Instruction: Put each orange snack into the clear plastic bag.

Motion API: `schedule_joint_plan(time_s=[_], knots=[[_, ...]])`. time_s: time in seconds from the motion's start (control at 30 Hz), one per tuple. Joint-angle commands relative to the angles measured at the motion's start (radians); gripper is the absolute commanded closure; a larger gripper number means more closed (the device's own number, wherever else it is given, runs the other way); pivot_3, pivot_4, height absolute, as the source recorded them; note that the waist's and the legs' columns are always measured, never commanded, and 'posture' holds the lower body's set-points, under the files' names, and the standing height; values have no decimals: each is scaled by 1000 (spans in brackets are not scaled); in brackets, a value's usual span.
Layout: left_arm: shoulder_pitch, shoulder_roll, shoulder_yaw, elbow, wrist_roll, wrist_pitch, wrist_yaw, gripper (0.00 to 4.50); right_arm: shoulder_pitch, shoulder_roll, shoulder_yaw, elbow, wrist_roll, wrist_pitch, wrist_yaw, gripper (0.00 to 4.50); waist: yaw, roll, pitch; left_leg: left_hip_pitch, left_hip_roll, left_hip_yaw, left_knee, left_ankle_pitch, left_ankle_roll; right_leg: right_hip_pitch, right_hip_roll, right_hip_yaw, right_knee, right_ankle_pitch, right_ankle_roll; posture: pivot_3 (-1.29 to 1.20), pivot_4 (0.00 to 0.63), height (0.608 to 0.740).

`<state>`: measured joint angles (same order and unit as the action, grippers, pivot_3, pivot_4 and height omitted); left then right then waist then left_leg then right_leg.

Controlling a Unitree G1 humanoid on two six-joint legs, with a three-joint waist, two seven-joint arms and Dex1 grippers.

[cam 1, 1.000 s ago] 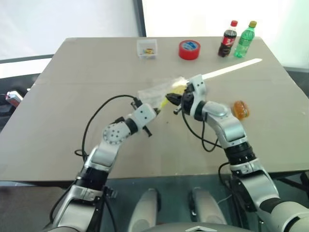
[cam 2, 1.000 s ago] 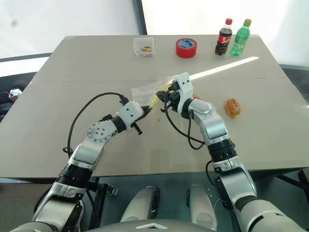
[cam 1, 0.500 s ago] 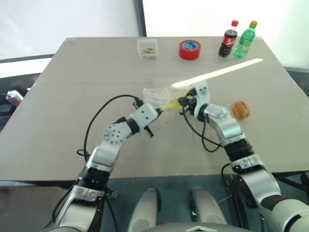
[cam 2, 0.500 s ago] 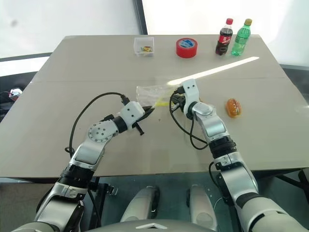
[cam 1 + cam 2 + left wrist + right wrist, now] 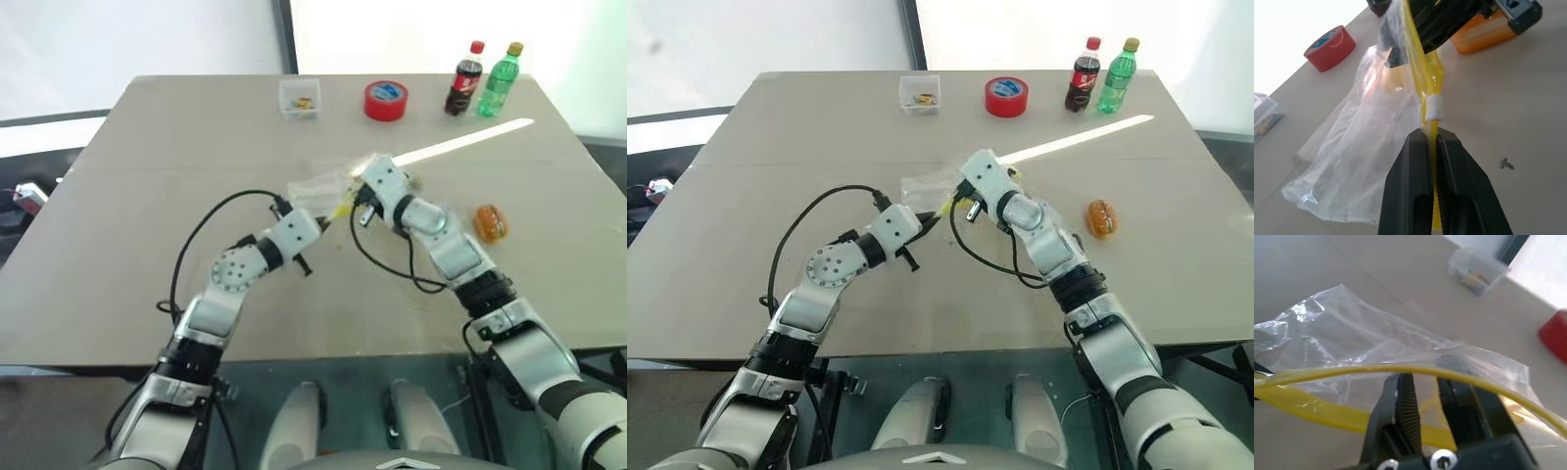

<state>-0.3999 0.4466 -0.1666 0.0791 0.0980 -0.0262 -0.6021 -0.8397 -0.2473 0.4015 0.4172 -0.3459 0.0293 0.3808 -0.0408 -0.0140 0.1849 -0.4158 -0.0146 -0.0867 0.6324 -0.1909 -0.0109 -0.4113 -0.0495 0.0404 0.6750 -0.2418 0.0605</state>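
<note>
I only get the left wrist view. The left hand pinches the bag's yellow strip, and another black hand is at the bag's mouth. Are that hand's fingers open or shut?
Observer: Open. In the right wrist view the right hand has its fingers apart with nothing solid between them, and one yellow lip of the clear plastic bag arches over them.
Operator: Is the orange thing behind that hand in the bag or outside it?
Observer: Outside. The head views show that orange snack lying on the table, to the right of the right arm and apart from the bag.
</note>
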Motion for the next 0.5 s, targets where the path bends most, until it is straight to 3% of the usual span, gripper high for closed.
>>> schedule_joint_plan(time_s=[0.03,0.07,0.1,0.13,0.17,0.5], knots=[[-16,-1,8,-14,9,-8,18,4500,-37,-22,27,-4,-80,-93,-51,1607,-1,0,0,0,0,0,0,0,0,0,0,0,0,0,0,0,150,740],[-16,-2,8,-13,10,-6,20,4500,-39,-30,41,3,-104,-110,-53,1358,-1,0,0,0,0,0,0,0,0,0,0,0,-1,0,0,0,150,740],[-17,-3,7,-12,11,-5,23,4500,-39,-39,60,12,-133,-126,-55,746,-1,0,0,0,0,0,0,0,0,0,0,0,-1,0,0,0,150,740],[-17,-4,5,-13,12,-3,25,4500,-38,-48,76,20,-159,-140,-55,746,-1,0,0,0,0,0,-1,0,0,0,0,0,-1,0,0,0,150,740],[-17,-6,5,-14,12,-1,27,4500,-37,-59,93,28,-192,-154,-63,63,-1,0,0,0,0,0,-1,0,0,0,0,0,-1,0,0,0,150,740],[-26,-18,31,-24,5,32,67,4500,-37,-133,123,118,-336,-220,-137,24,-1,0,0,0,0,0,-1,0,0,0,0,0,-1,0,0,0,150,740]])
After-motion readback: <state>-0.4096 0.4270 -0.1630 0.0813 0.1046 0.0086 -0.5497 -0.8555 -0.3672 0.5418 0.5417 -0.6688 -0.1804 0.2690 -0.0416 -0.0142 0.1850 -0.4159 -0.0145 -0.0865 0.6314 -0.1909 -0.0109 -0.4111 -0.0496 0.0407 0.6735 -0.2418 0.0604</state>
